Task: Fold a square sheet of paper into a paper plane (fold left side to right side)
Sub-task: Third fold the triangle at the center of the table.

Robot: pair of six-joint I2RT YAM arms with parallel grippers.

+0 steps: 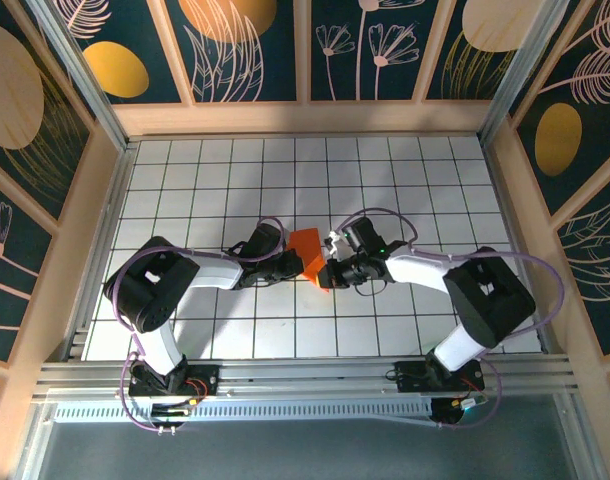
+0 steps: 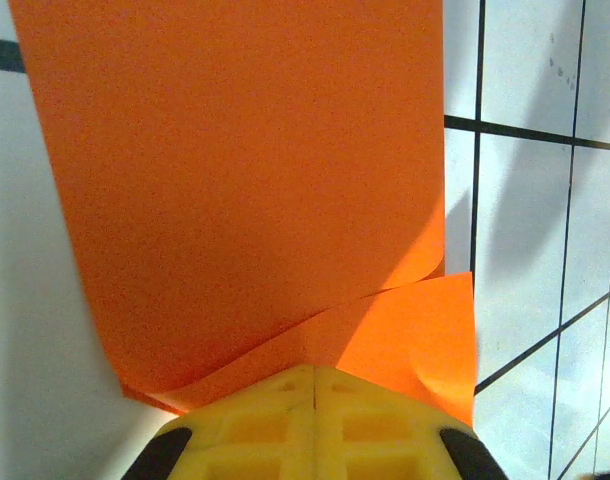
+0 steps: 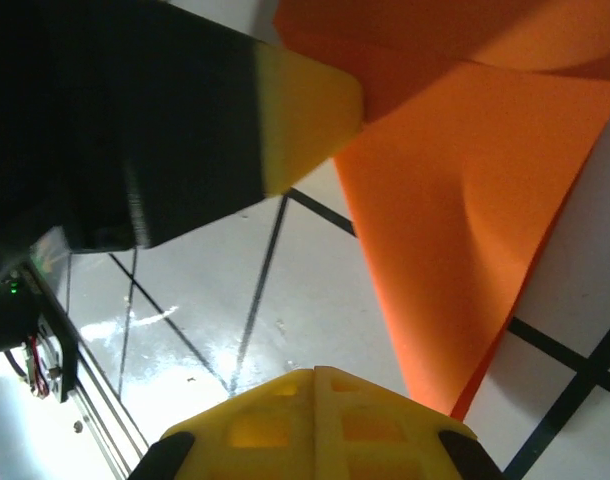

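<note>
Top: both arms bent inward, left gripper (image 1: 288, 262) and right gripper (image 1: 332, 270) flanking square sheet of paper (image 1: 307, 252) mid-desk (image 1: 385, 180), open grid around | Left wrist: jaws closed at creased sheet edge, pinch undeterminable | Right wrist: jaws closed, gripping nothing, beside sheet corner

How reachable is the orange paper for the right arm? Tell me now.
Probably yes: the right tool, shut, sits right at the paper's near corner. The left tool is at the paper's other side, off that path.
</note>
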